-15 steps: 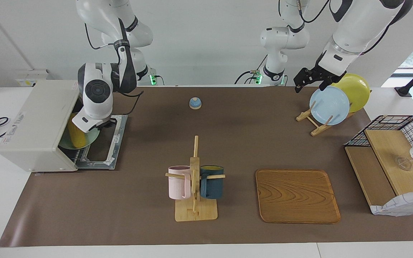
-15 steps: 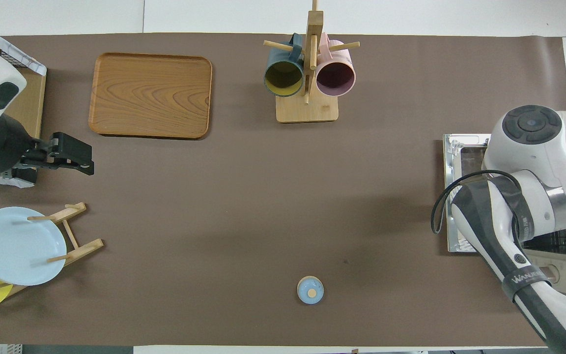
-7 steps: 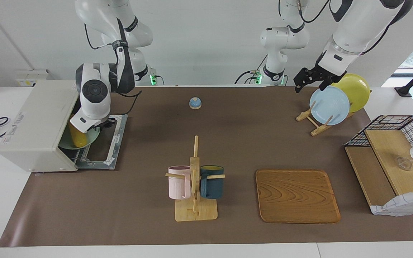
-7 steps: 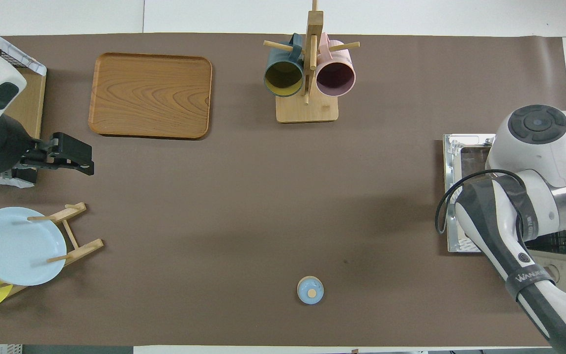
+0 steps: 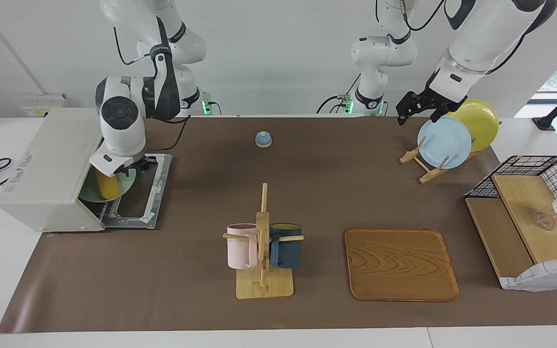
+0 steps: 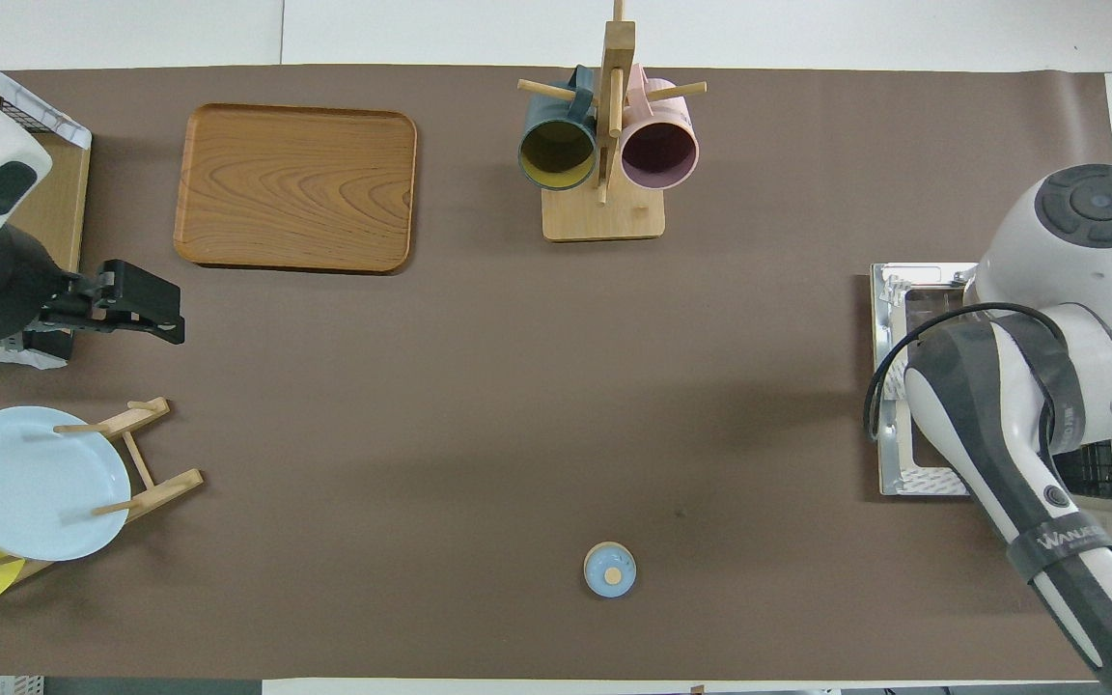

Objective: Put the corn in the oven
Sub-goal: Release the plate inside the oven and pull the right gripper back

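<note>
Facing view: the corn [image 5: 107, 186] is on a green plate [image 5: 126, 181] at the mouth of the oven [image 5: 49, 169], door down. Right end effector [image 5: 123, 170] sits just over the corn; grip state cannot be told. Left end effector [image 5: 416, 110] waits above the plate rack [image 5: 421, 162], fingers spread wide.

Overhead view: right arm hides the corn; left end effector [image 6: 146, 307] wide.

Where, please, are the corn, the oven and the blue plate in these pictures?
corn [image 5: 108, 187], facing view: on its yellow lower body.
oven [image 5: 51, 164], facing view: on its off-white top panel.
blue plate [image 5: 444, 142], facing view: on the middle of its face.
</note>
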Available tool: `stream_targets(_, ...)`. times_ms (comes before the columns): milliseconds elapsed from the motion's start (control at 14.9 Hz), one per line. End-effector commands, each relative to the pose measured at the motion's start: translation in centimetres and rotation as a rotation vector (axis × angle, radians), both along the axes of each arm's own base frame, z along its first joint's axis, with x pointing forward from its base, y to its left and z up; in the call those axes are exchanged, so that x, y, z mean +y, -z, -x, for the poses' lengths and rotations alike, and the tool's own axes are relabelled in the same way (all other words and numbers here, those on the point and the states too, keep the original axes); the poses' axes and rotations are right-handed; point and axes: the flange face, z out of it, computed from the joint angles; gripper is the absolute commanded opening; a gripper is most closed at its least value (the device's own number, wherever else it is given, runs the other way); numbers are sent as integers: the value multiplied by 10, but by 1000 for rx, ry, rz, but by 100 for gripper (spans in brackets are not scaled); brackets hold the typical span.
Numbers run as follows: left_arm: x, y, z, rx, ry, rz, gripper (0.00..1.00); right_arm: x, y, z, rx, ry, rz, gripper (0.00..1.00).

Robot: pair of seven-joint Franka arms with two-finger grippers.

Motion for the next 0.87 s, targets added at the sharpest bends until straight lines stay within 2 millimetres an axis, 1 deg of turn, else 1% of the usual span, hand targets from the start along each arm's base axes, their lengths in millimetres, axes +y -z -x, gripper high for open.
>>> stream_targets(0, 3, -1, 7, 9, -5, 3, 100, 17, -11, -9, -9, -8, -55, 16)
stream_targets(67, 3, -1, 7, 9, -5, 3, 100, 24, -11, -13, -24, -2, -81, 4)
stream_targets(135, 3, -1, 7, 9, -5, 3, 100, 31, -9, -17, -63, 8, -101, 0)
stream_targets(269, 3, -1, 7, 9, -5, 3, 100, 69, 8, -18, -102, 5, -104, 0)
stream_targets(336, 3, -1, 7, 9, -5, 3, 100, 93, 20, -17, -115, 33, -95, 0)
stream_targets(404, 3, -1, 7, 9, -5, 3, 100, 111, 36, -17, -115, 71, -81, 0)
stream_targets(471, 3, -1, 7, 9, -5, 3, 100, 114, 50, -18, -120, 95, -78, 0)
stream_targets(538, 3, -1, 7, 10, -5, 3, 100, 113, 64, -14, -118, 100, -79, 0)
stream_targets(673, 3, -1, 7, 9, -5, 3, 100, 107, 80, -7, -110, 107, -80, 0)
stream_targets(740, 3, -1, 7, 9, -5, 3, 100, 99, 90, -2, -107, 115, -82, 0)
stream_targets(807, 3, -1, 7, 9, -5, 3, 100, 85, 96, -1, -114, 133, -86, 0)
